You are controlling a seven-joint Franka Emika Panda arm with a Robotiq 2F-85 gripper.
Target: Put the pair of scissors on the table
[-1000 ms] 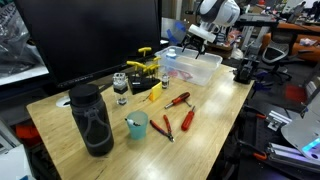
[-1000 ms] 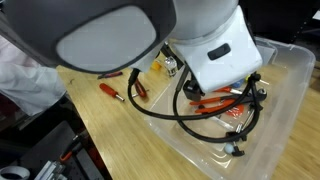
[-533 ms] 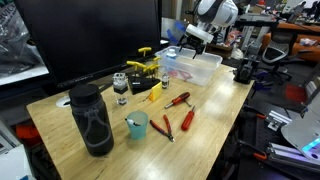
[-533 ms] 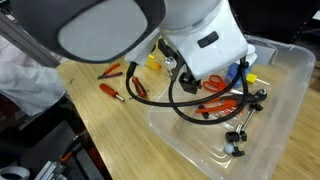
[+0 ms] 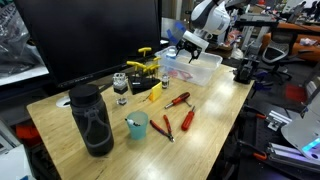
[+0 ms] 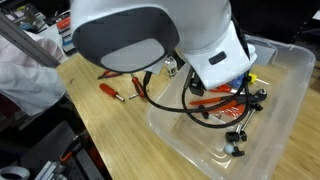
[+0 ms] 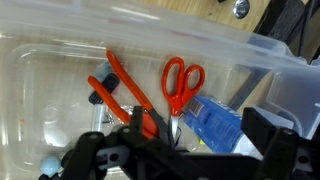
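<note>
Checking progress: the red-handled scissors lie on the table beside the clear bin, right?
Not quite: the red-handled scissors lie inside the clear bin, not on the table beside it, as the wrist view shows.

Pale wood bench (image 5: pixel 215 110), cluttered
Near, a dark flask (image 5: pixel 92 120) and teal cup (image 5: pixel 137 125); midway, red-handled tools (image 5: pixel 186 118); far, a clear bin (image 5: pixel 200 70).

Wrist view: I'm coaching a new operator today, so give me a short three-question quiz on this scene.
1. True or false: the scissors lie on the table.
2. The scissors' handles are: A blue, B orange, C black.
3. Fill in: the gripper hangs open above the clear ____.
Key: 1 false, they lie in the bin; 2 B; 3 bin.
</note>
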